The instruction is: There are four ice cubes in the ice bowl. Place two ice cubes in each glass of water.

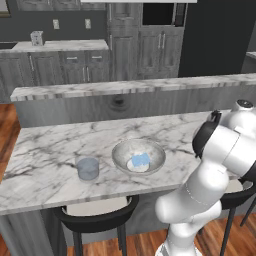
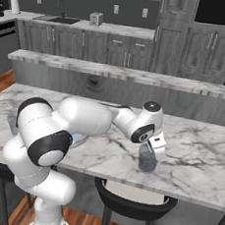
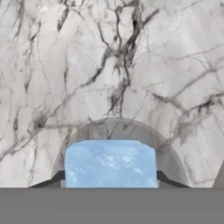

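Observation:
In the hand view a pale blue ice cube (image 3: 110, 162) sits between the two dark fingertips of my gripper (image 3: 110, 181), which is shut on it. Just beyond it curves the rim of a clear glass of water (image 3: 114, 124) on the marble. The right base view puts my gripper (image 2: 150, 149) directly over that glass (image 2: 148, 163) near the counter's front edge. The metal ice bowl (image 1: 121, 149) stands mid-counter with pale blue ice cubes (image 1: 140, 160) lying inside. The other glass (image 1: 88, 169) stands to its left, apart from the bowl.
The marble counter (image 1: 60, 140) has a raised ledge (image 1: 125, 89) behind it. Black stools (image 1: 97, 215) are tucked under its front edge, one (image 2: 134, 196) below the glass at my gripper. My own arm (image 2: 79, 118) covers most of the bowl in the right base view.

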